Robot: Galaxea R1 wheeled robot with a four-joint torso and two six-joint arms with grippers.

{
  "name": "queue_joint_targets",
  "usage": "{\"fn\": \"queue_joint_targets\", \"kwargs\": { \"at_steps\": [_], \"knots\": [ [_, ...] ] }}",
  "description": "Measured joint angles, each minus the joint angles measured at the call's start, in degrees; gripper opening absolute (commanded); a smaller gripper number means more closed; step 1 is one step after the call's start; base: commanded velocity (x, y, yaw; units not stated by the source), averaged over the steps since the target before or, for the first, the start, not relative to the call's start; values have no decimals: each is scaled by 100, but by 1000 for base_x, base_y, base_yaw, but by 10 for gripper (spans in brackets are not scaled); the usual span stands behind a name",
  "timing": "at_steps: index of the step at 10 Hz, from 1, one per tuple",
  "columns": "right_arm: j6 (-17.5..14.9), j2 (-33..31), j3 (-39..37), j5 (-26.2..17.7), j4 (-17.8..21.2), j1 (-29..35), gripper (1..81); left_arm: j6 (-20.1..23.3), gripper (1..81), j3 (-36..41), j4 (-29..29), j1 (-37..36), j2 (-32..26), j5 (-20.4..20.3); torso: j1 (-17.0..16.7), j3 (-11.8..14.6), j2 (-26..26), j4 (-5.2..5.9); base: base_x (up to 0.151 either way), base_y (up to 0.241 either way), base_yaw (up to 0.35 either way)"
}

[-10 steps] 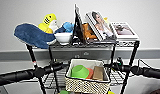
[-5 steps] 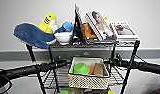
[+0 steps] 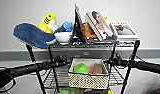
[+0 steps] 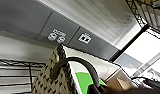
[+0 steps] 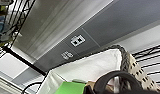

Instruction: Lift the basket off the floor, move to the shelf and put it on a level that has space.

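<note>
The basket has shifted since the earlier frames: it sits farther back on the shelf [image 3: 84, 45], with both arms beside it as before.

From the head camera, the basket rests on the level [image 3: 118, 76] second from the top, between the rack's posts, with a green thing and a brown block inside. The left gripper [image 3: 61, 60] is at the basket's left end and the right gripper [image 3: 115, 60] at its right end, each close by a handle; whether the claws are closed or slack I cannot tell. The top tier above is crowded with a blue plush toy [image 3: 32, 35], a white bowl [image 3: 63, 37] and books [image 3: 101, 25].

The left wrist camera looks along the speckled weave at a dark handle [image 4: 78, 67] arching up, wire grid alongside.

The right wrist camera shows the white lining and the other handle [image 5: 116, 80], with a wall socket [image 5: 77, 40] behind.

By my reading, lifting and carrying are done; the basket seems set down, leaving only release and withdrawal.
</note>
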Motion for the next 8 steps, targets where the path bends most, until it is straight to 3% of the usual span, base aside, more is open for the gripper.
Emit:
{"fn": "queue_joint_targets", "kwargs": {
  "at_steps": [5, 6, 7, 8],
  "knots": [
    [-2, 132, -148, 166, 0, -96, 10, -15, 10, -161, 2, 39, -38, 160, 0, 0, -2, 0, 0, 0, 0],
    [-2, 151, -151, 171, 0, -96, 10, 2, 811, -166, 11, 39, -33, 168, 0, 0, -2, 0, 0, 0, 0],
    [13, 160, -151, 166, 9, -96, 811, -12, 811, -188, 30, 20, -46, 155, 0, 0, -2, 0, 0, 0, 0],
    [-74, 146, -145, 199, -10, -89, 811, 13, 811, -188, 35, -11, -104, 155, 0, 0, -2, 0, 0, 0, 0]
  ]
}}
